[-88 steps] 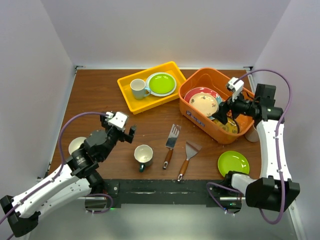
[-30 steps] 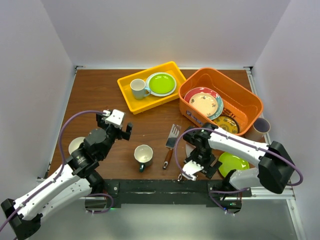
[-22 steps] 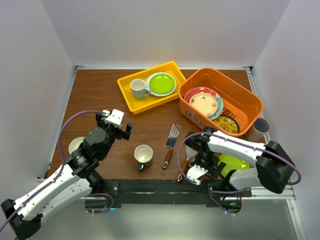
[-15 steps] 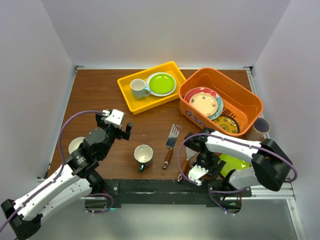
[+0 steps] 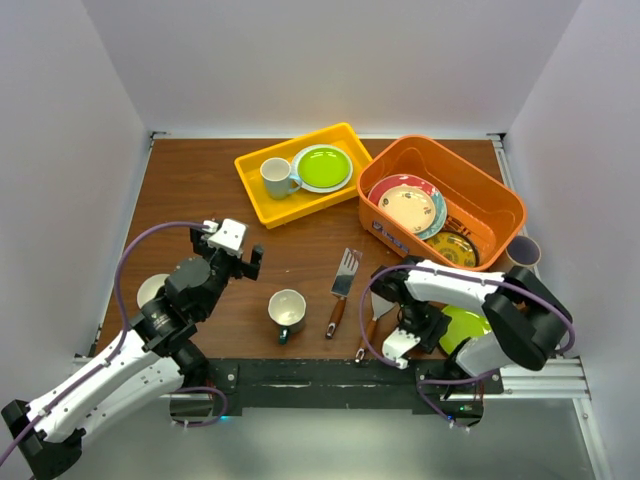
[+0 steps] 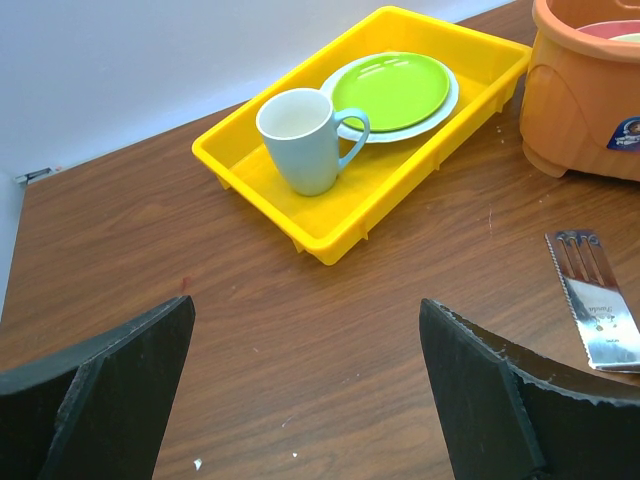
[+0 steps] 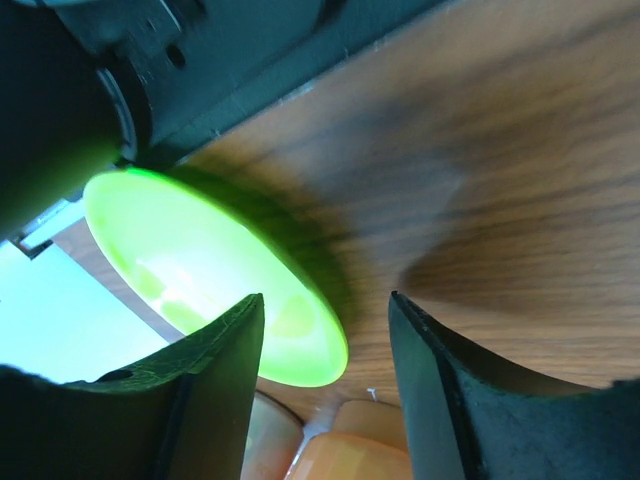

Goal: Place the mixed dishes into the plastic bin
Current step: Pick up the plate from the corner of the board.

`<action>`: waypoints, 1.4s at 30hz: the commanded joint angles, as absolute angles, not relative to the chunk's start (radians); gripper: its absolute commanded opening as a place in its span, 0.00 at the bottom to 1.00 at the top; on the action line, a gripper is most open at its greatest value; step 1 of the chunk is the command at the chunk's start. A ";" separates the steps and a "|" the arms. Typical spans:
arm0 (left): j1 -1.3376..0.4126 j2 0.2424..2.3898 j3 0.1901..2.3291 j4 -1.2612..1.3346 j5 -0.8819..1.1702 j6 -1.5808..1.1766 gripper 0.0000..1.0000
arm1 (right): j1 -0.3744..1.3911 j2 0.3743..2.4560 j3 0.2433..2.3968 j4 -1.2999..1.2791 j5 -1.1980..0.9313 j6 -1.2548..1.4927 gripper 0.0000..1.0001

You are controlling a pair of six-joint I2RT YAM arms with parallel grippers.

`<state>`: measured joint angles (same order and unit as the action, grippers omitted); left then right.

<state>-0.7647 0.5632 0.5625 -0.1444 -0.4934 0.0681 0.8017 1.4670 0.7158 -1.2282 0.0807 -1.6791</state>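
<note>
Right fingers [image 7: 470, 400] spread, straddling lime plate [image 7: 190, 250] edge.

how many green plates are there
2: one green plate in the yellow tray by the mug, the other on the table at front right, partly under the right arm. The bin may hide more.

My top camera looks down from above and behind my bases over the whole table [image 5: 200, 190], my left wrist camera looks low toward the yellow tray [image 6: 378, 176] at 12 o'clock, and my right wrist camera sits very close to the lime plate [image 7: 215, 270] at 5 o'clock, both shared overhead.
</note>
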 commanded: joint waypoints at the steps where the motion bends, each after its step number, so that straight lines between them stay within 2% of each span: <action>1: -0.756 0.557 0.561 -0.104 -0.485 0.077 1.00 | 0.759 1.486 0.709 -1.213 0.152 -1.749 0.54; 11: -0.756 0.557 0.560 -0.103 -0.486 0.078 1.00 | 0.695 1.537 0.681 -1.164 0.182 -1.795 0.43; 15: -0.756 0.557 0.560 -0.103 -0.486 0.078 1.00 | 0.686 1.554 0.670 -1.152 0.183 -1.798 0.35; 17: -0.755 0.557 0.560 -0.103 -0.486 0.078 1.00 | 0.686 1.554 0.666 -1.146 0.179 -1.805 0.15; 19: -0.755 0.558 0.560 -0.103 -0.488 0.078 1.00 | 0.684 1.539 0.658 -1.137 0.173 -1.822 0.03; 20: -0.755 0.557 0.560 -0.103 -0.488 0.078 1.00 | 0.684 1.537 0.658 -1.137 0.173 -1.824 0.02; 31: -0.753 0.557 0.560 -0.103 -0.486 0.078 1.00 | 0.686 1.488 0.779 -1.218 0.092 -1.836 0.00; 42: -0.752 0.557 0.560 -0.103 -0.486 0.078 1.00 | 0.703 1.439 0.979 -1.370 -0.184 -1.810 0.00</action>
